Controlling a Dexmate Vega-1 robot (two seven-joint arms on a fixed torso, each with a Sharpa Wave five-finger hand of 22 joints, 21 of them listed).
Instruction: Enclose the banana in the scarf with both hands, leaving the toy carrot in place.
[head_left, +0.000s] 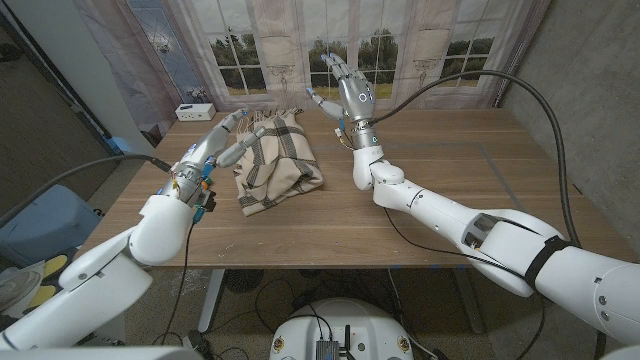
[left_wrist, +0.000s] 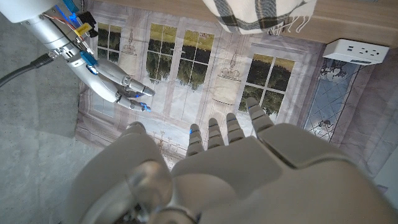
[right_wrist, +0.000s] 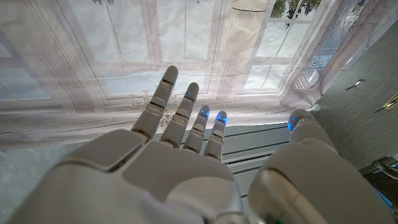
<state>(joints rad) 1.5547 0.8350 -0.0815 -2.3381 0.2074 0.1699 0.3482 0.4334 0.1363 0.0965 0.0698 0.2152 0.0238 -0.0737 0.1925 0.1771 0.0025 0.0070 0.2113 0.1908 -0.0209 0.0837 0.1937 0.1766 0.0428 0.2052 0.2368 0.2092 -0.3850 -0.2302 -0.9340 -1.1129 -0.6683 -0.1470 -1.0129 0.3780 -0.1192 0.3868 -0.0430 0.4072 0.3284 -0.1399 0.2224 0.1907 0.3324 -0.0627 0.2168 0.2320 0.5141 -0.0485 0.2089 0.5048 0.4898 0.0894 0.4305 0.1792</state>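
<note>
Head view, folded plaid scarf (head_left: 277, 163) on table (head_left: 440, 190), no legible writing

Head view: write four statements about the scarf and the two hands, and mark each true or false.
1. The scarf lies bundled on the table. True.
2. The right hand grips the scarf. False: it is raised, open, apart from the scarf.
3. The left hand is beside the scarf's left edge. True.
4. The scarf is plain red. False: it is beige with dark stripes.
</note>
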